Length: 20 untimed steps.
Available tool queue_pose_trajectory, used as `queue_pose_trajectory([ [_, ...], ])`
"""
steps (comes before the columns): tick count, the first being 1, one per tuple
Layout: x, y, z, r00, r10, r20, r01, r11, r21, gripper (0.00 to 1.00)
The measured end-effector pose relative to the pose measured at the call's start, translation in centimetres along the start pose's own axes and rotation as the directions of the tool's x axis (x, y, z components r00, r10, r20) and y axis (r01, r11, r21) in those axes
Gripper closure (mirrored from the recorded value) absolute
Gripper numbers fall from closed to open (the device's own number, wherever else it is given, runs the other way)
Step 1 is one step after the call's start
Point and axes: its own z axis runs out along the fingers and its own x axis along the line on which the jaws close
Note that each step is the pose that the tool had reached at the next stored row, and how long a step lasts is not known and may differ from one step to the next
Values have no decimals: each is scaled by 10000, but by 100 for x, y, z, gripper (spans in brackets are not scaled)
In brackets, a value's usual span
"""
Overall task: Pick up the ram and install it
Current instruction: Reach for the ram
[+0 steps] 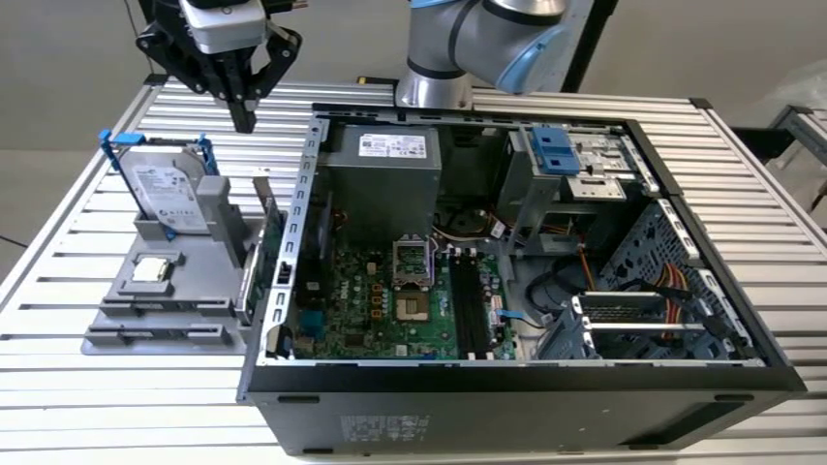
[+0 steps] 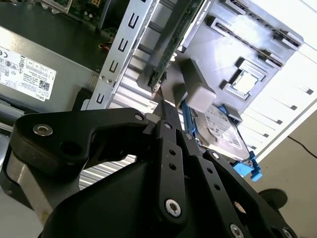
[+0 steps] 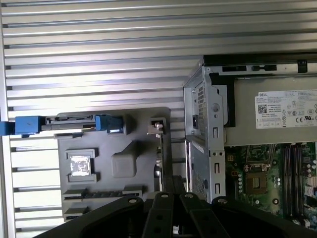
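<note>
Fingers (image 1: 243,111) look pressed together from here, nothing in them. They hang tip-down above the 12 o'clock end of the holder (image 1: 130,339), well clear of it.

Ram (image 2: 173,47) is not picked yet. It stands on edge in a long low slot at the holder's 6 o'clock end in the exterior view. Drive (image 1: 168,189) in its blue frame stands upright at the holder's 11 o'clock. Chip (image 1: 155,269) lies flat mid-holder.

Risks as I see them:
- Going down with tips together means they land on the ram's top edge. That could chip it or lever it out of the slot.
- The gap between the expansion card and case wall looks tight. A finger on that side could catch the sheet metal and drag the approach off line.
- The stick is thin, so a grab off its middle would probably let it tilt. The dark slots (image 1: 472,310) on the board look narrow, so I'd expect tilt to jam there.
- Holder just rests on the slats and I can't see it fixed. A side knock may shift it.

Tabletop (image 1: 77,387) is ribbed aluminium slats. Arm (image 1: 466,39) base sits at the case's 12 o'clock. Plain grey floor around, a second slatted bench at the exterior view's right.
</note>
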Motion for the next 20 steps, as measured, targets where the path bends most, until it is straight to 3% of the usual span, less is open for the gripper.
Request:
queue_pose_trajectory([
  [7, 14, -1, -1, 10000, 2, 0, -2, 10000, 0, 100],
  [12, 97, -7, -2, 10000, 0, 1, 0, 10000, -1, 100],
  [20, 171, -12, -3, 10000, 0, 1, 0, 10000, -1, 100],
])
